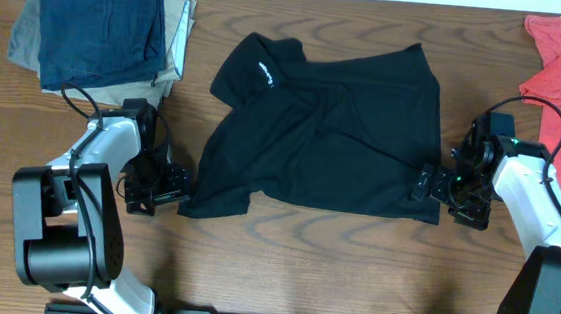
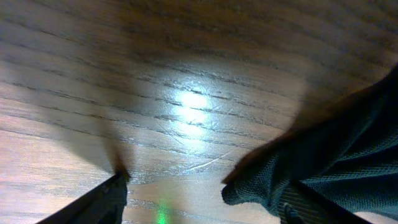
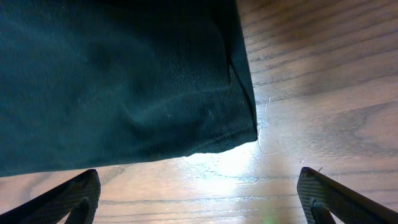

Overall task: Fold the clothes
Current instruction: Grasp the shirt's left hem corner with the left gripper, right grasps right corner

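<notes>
Limp black shirt (image 1: 333,131) at the centre of the surface (image 1: 301,279), both hands wide open at its near corners.

Handling, my read: light, soft knit with no stiffness. It will sag when lifted and drag on the wood rather than slide clean. Not fragile. Best hold is a low pinch right at the hem corners, catching all layers. Look: collar (image 1: 269,54) at the shirt's 11 o'clock, small white logo (image 1: 265,73) just beside it, hem toward 6. Lies rumpled, diagonal creases through the middle, 7 o'clock corner tapering to a point. At that corner the left hand (image 1: 172,191) has jaws spread wide, fabric tip inside the gap at one side, not pinched. At 4 o'clock the right hand (image 1: 427,182) is also spread wide, corner just ahead of the gap, nothing held.
</notes>
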{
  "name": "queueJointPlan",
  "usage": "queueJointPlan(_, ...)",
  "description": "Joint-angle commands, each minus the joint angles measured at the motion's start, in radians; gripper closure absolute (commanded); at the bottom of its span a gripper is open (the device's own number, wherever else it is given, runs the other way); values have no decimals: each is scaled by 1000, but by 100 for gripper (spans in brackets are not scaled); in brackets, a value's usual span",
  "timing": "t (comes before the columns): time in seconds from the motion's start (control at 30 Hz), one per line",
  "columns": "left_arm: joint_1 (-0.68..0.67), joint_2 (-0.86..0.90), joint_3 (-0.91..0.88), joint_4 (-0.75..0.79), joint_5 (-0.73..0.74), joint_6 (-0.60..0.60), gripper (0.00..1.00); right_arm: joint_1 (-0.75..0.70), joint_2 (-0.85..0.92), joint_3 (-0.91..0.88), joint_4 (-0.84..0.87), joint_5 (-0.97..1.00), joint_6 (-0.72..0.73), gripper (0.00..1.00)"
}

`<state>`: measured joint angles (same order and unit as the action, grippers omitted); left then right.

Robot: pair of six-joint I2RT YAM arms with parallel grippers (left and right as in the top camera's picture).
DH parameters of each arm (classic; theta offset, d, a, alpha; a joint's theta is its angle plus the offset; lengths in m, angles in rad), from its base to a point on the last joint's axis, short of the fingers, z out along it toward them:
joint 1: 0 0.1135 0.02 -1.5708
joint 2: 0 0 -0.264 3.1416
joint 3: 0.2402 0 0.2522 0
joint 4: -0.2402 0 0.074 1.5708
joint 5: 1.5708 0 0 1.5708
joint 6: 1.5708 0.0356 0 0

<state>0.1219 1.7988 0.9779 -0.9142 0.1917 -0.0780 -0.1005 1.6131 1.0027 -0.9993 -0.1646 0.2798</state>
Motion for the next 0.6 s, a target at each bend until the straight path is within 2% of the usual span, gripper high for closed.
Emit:
queueJointPlan(0.0, 2, 7, -31, 42, 39, 15, 30, 3, -5, -3, 4, 3, 20, 1)
queueJointPlan(0.07, 2, 7, -42, 62, 63, 18, 39, 3, -5, -3, 4, 5, 19, 1)
queueJointPlan(0.27, 2, 7, -82, 121, 71, 18, 87, 3, -5, -3, -8, 119, 70, 1)
queueJointPlan(0.37, 2, 7, -85, 124, 71, 13, 90, 3, -5, -3, -11, 176, 101, 1)
queueJointPlan(0.47, 2, 7, -85, 129, 71, -10, 92, 3, -5, -3, -10, 176, 107, 10)
queueJointPlan(0.57, 2, 7, -85, 139, 89, -18, 93, 3, -5, -3, -2, 172, 121, 13)
